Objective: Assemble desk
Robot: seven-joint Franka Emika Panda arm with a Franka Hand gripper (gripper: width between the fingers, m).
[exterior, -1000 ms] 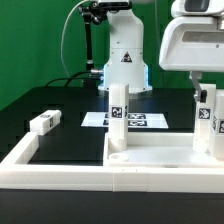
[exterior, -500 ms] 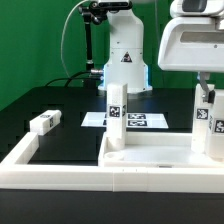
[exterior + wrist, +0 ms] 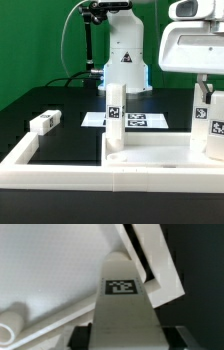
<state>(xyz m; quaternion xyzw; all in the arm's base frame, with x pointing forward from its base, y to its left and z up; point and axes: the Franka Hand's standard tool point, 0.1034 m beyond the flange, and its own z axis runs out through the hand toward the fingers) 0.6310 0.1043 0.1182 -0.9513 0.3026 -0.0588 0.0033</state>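
- Progress-wise I'd call this early-to-middle. The standing leg [image 3: 116, 112] is upright at the desk panel [image 3: 150, 157] corner on the exterior view's left. Can't tell if it's screwed all the way home.
- The held leg [image 3: 211, 125] is at the panel's corner on the exterior view's right. The fingers [image 3: 80, 336] pinch it from both sides. Whether its foot is seated yet, no idea.
- The loose leg [image 3: 44, 122] lies on its side on the black tabletop [image 3: 65, 100], well apart from the panel. A fourth leg is upright behind the held one, but probably plenty left to do.
- The panel lies flat, hollows up, tucked against the white rim [image 3: 40, 160], its long axis running across the exterior view. The held leg's long axis is vertical, tag facing the camera.
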